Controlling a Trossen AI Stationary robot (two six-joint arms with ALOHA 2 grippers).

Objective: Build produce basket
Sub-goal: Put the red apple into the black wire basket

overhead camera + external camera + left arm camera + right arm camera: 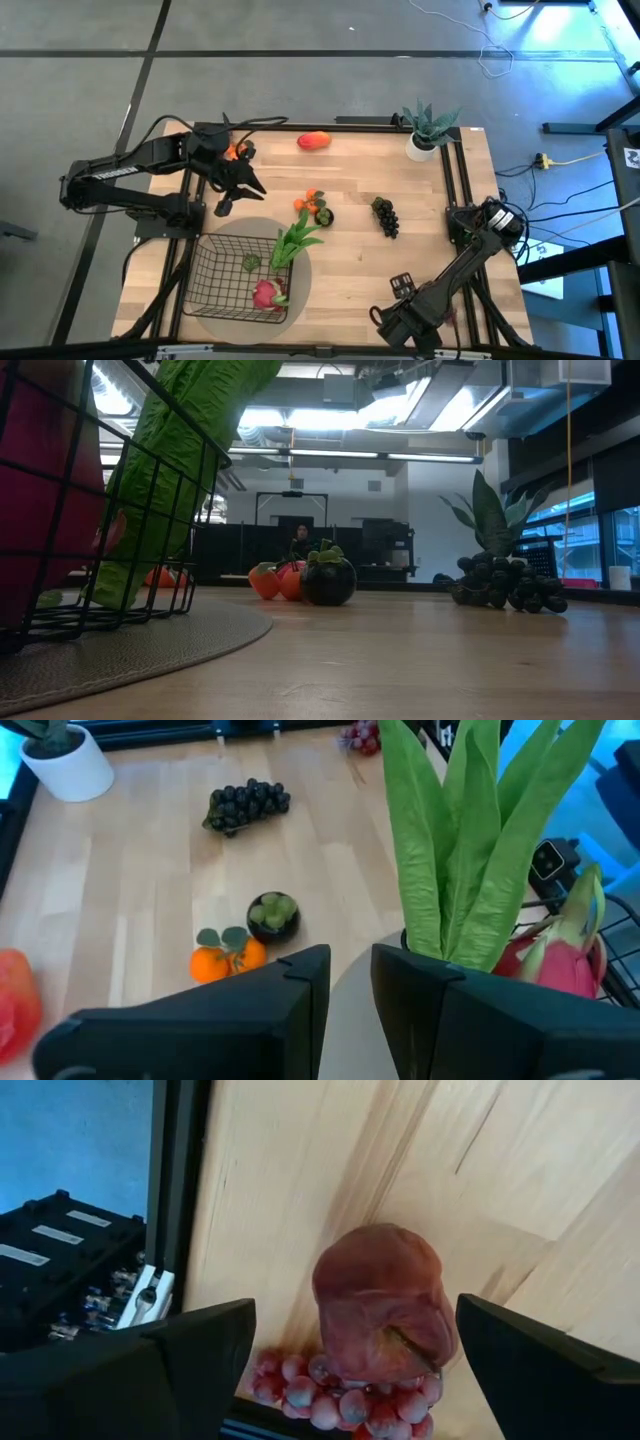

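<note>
The black wire basket (225,285) stands on a round grey mat. It holds long leafy greens (296,240), a pink dragon fruit (265,294) and a small green piece (250,262). My left gripper (240,195) hovers past the basket's far left corner, empty, its fingers (350,985) a narrow gap apart. On the table lie small oranges (312,203), a dark round fruit (324,215), dark grapes (385,217) and a red-orange mango (314,141). My right arm (440,295) reaches from the right side toward the near edge. Its gripper (350,1365) is wide open either side of a red-brown fruit (380,1305) beside red-purple grapes (345,1400).
A spiky plant in a white pot (425,138) stands at the far right corner. Black rails (455,190) run along the table's sides. An orange item (232,151) shows beside the left arm. Bare wood lies between the dark grapes and the near edge.
</note>
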